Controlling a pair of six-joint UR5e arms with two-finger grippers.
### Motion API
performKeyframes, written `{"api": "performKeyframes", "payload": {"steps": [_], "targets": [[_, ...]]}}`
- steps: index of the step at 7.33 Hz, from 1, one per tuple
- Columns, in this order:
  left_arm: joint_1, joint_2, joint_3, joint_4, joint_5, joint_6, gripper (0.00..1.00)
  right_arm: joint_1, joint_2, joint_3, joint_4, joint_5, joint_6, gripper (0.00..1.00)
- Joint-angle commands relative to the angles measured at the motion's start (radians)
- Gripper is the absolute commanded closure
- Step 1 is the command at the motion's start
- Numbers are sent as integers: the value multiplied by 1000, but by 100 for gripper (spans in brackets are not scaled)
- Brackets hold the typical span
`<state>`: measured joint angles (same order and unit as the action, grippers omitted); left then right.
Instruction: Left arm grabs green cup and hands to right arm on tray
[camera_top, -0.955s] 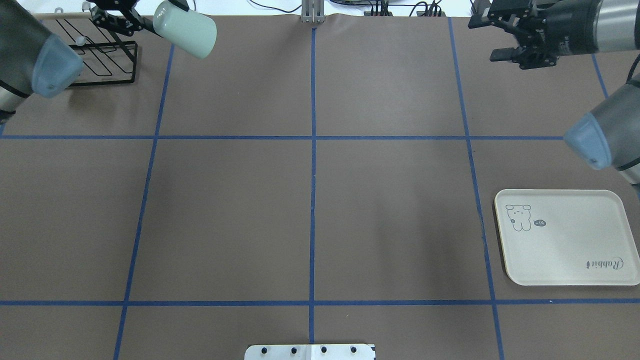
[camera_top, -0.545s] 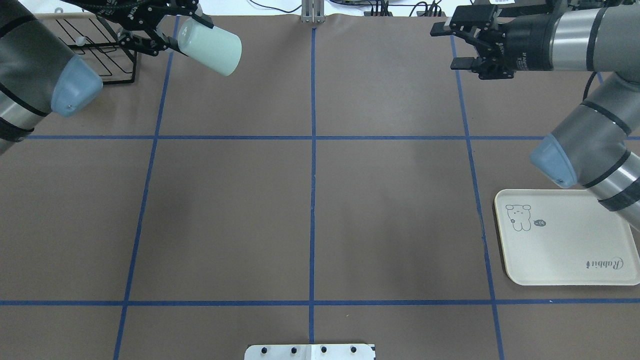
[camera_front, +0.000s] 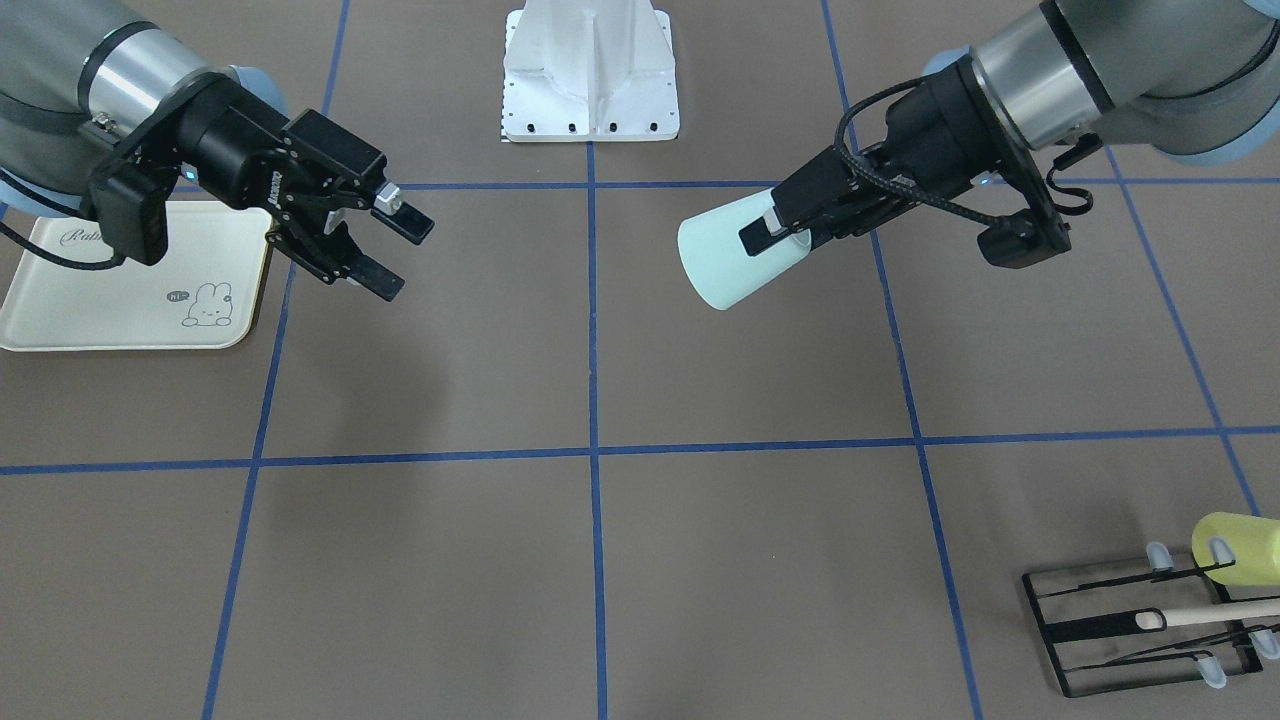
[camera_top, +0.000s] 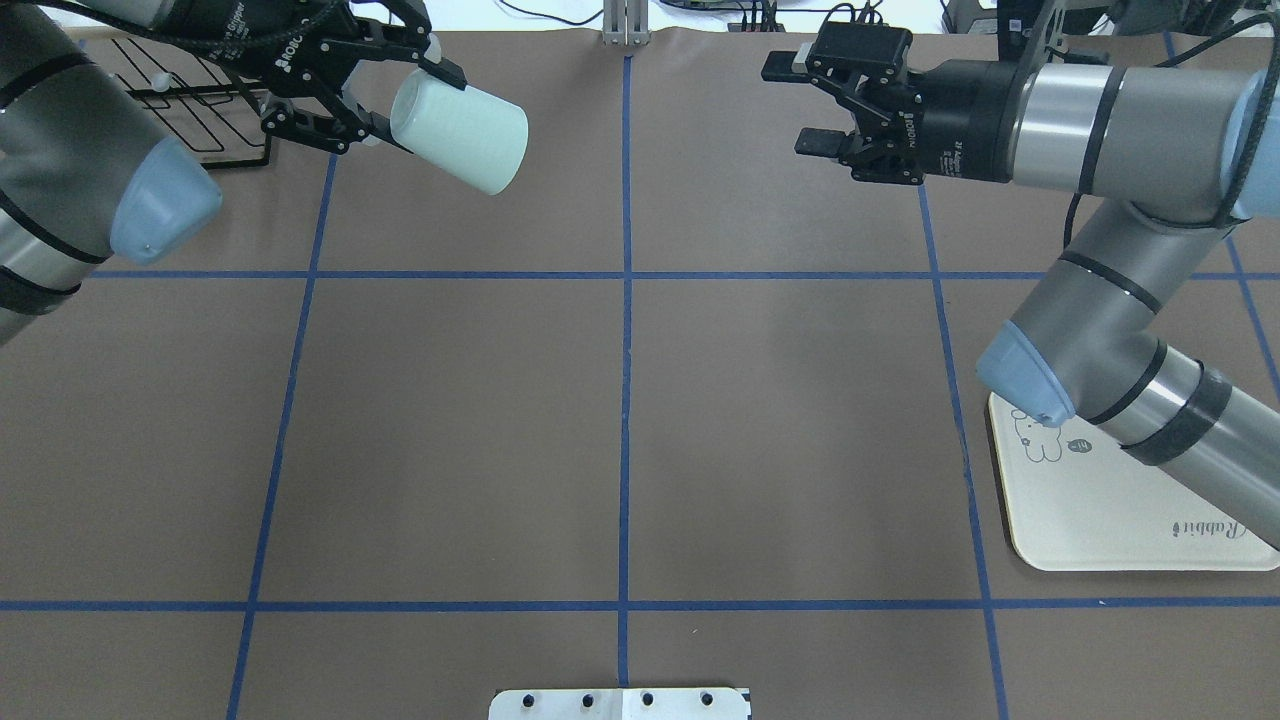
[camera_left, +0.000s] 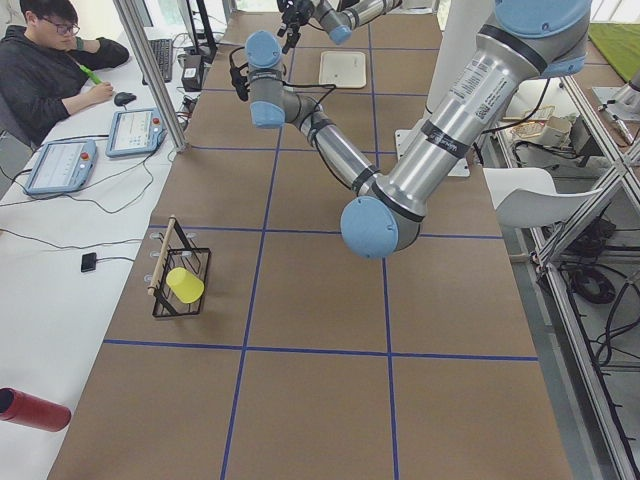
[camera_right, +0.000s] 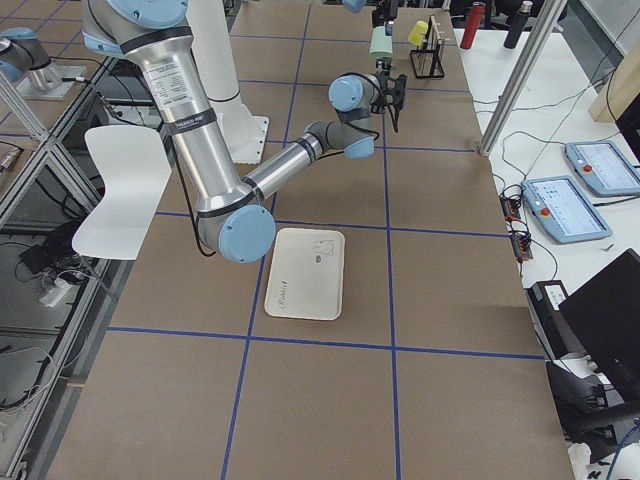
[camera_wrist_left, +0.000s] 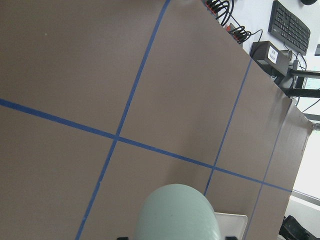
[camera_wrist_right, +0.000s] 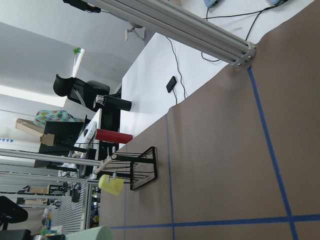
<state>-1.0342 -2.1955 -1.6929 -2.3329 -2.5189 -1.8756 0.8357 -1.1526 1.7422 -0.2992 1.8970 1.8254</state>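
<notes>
The pale mint-green cup (camera_top: 462, 136) lies sideways in the air in my left gripper (camera_top: 413, 100), which is shut on its open end, over the far left of the table. In the front-facing view the cup (camera_front: 728, 257) points its base toward the table's middle from the left gripper (camera_front: 778, 226). It also shows in the left wrist view (camera_wrist_left: 175, 212). My right gripper (camera_top: 792, 108) is open and empty at the far right, facing the cup across a wide gap; it also shows in the front-facing view (camera_front: 405, 258). The cream tray (camera_top: 1100, 520) lies near right, partly under my right arm.
A black wire rack (camera_front: 1130, 630) with a yellow-green cup (camera_front: 1235, 548) and a wooden stick stands at the far left corner. The white robot base plate (camera_top: 620, 703) is at the near edge. An operator (camera_left: 50, 60) sits beside the table.
My left gripper has carried the cup to the right, toward the table's middle. My right gripper has moved left toward it, and the right arm now covers part of the tray.
</notes>
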Motion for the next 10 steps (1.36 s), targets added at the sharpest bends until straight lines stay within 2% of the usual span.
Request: {"api": "performKeyframes", "payload": {"steps": [1,3,5,6,7,9,10], "targets": [[25,-1,-22,0,-1,-34,100,-62,5,20,18,-65,12,1],[28,-3,-25,0,-1,-46,100,-96,10,36,12,-99,62,1],[67,-10,-39,0,-3,-50,100,-136,65,39,26,-108,64,1],[74,-10,-42,-19,-6,-69,100,-154,74,33,114,-119,66,0],[72,-9,-41,-75,-26,-156,100,-206,74,24,224,-184,66,0],[72,-6,-42,-204,-31,-296,100,-295,64,20,334,-300,66,0],[72,-6,-42,-251,-31,-336,100,-315,59,4,410,-318,66,0]]}}
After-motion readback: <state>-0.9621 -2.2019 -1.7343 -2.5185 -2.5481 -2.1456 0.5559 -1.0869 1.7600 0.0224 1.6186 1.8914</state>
